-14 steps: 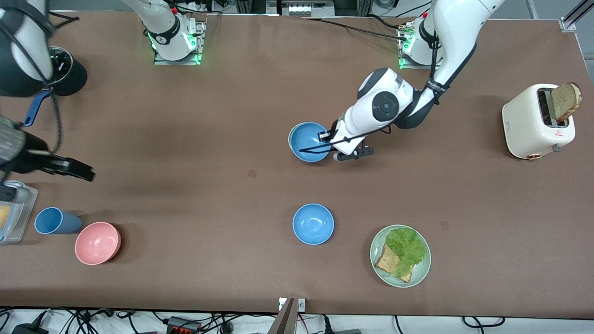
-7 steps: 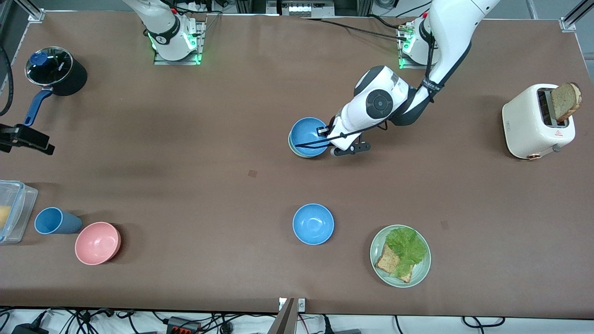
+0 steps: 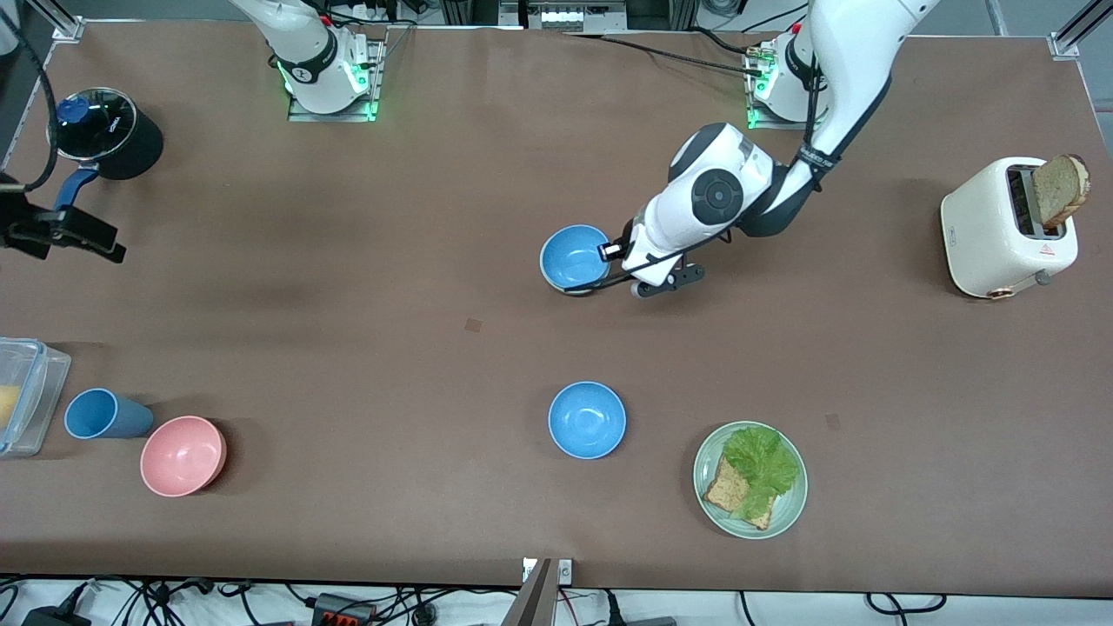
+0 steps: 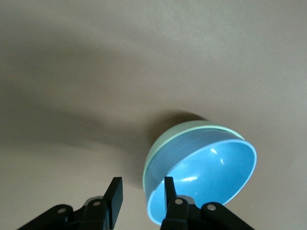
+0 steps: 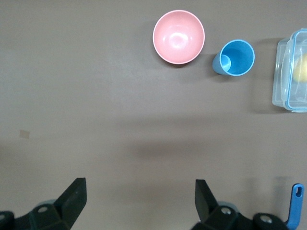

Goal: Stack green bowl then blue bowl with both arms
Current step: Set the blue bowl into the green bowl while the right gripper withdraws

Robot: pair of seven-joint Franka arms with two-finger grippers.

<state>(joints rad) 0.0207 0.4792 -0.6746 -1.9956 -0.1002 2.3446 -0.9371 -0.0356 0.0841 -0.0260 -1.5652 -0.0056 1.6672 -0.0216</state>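
Note:
The blue bowl sits nested inside the green bowl at mid-table; in the left wrist view only a pale green rim shows around the blue bowl. My left gripper is at the stack's edge toward the left arm's end. It is open, with its jaws straddling the blue bowl's rim, one finger inside and one outside, not pinching. My right gripper hangs high over the right arm's end of the table, open and empty.
A second blue bowl stands nearer the camera, beside a green plate of lettuce and toast. A pink bowl, a blue cup and a clear container sit under the right arm. There is also a black pot and a toaster.
The left gripper has let go of the blue bowl in the green bowl. The right arm has swung out toward its end of the table.

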